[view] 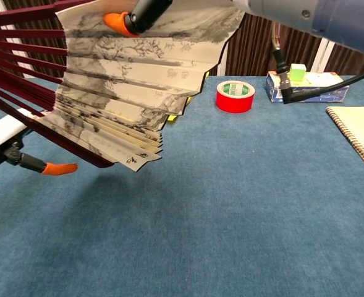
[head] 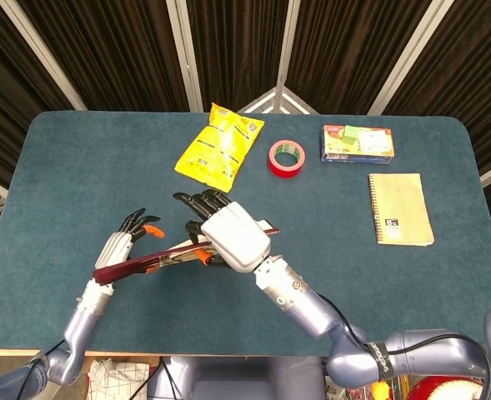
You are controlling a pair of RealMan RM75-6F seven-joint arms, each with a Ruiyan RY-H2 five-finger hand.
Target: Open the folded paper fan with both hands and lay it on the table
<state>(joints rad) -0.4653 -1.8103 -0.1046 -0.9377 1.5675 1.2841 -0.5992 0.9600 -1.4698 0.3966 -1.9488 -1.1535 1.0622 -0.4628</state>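
The paper fan [view: 126, 93] hangs partly spread above the table, dark red ribs to the left and ink-painted paper to the right. From the head view it shows edge-on as a dark red strip [head: 145, 262]. My right hand [head: 228, 236] grips its upper paper edge, an orange fingertip [view: 117, 21] pressing on the top fold. My left hand [head: 124, 248] sits at the rib end with fingers spread. In the chest view the left hand [view: 5, 142] reaches under the lowest rib, holding nothing that I can see.
On the blue table [head: 78, 167], a yellow snack bag [head: 220, 150] and a red tape roll [head: 286, 157] lie behind the fan. A blue box [head: 357, 143] and a spiral notebook [head: 400, 208] sit at the right.
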